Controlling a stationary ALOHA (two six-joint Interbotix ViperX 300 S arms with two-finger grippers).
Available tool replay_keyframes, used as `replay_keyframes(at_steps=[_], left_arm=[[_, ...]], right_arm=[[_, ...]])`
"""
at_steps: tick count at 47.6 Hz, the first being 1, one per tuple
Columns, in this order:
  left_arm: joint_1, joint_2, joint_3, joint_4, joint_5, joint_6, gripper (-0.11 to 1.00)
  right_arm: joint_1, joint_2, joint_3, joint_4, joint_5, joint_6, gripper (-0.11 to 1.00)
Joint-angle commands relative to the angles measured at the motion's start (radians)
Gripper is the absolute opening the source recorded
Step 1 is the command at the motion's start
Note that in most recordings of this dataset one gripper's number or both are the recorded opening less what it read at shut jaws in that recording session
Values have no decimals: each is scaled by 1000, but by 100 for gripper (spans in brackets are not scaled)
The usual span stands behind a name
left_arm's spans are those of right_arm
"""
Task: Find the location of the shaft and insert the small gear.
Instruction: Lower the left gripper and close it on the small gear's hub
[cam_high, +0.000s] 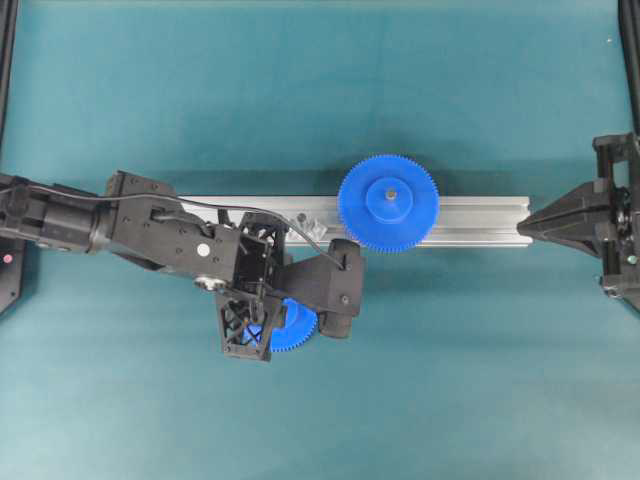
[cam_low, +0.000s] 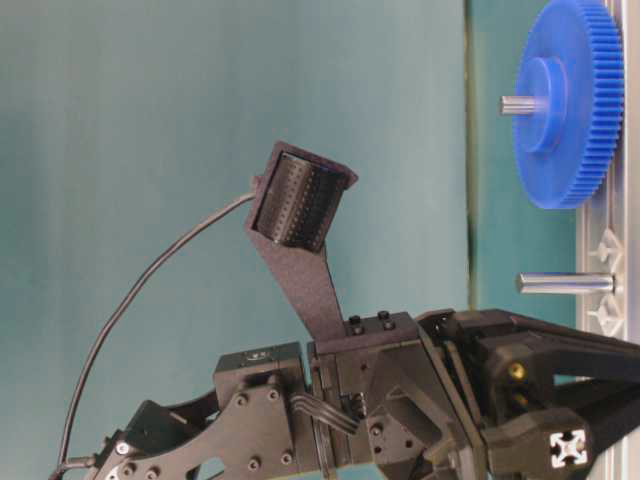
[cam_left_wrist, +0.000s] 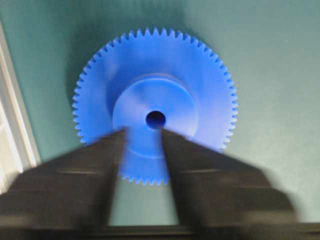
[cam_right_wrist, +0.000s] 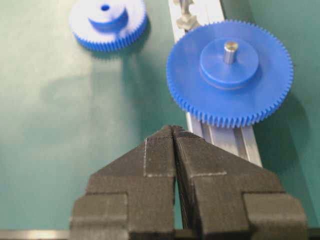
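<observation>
Though unclasped, small gear (cam_left_wrist: 155, 107) below jaws

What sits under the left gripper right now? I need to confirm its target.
The small gear lies flat on the green table under the left gripper, hub and centre hole up. Overhead, the arm covers most of it; only a toothed edge shows.

Overhead: straight down on the whole teal desk (cam_high: 150, 90), far enough to take in both arms and the silver rail (cam_high: 470, 215) across the middle. Table-level: low and close, sighted along the desk — picture turned sideways, rail at the right edge. Left wrist: very near, down onto the small gear (cam_left_wrist: 155, 102), blurred. Right wrist: down and forward past its own tool (cam_right_wrist: 173, 131) — shares the small gear, rail and large gear (cam_right_wrist: 230, 72) with overhead.
</observation>
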Motion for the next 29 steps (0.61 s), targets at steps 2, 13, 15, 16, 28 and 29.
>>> replay_keyframes(at_steps=[2,13,15,16,28,29], left_arm=[[-3,-15,-17,3,-6,-12,53],[-3,0,-17,3,-34,-25,94],[-6,2,-20,3,-35,-26,92],[-3,2,-20,3,-37,-26,91],[-3,12,-20,3,-37,-29,91],[-3,12,-21,3,-37,-28,91]], right_arm=[[-3,5,-11,2,-5,12,3],[-3,5,-11,2,-6,12,3],[-3,5,-11,2,-6,12,3],[-3,5,-11,2,-6,12,3],[-3,3,-8,2,-9,12,3],[-3,3,-8,0,-9,12,3]])
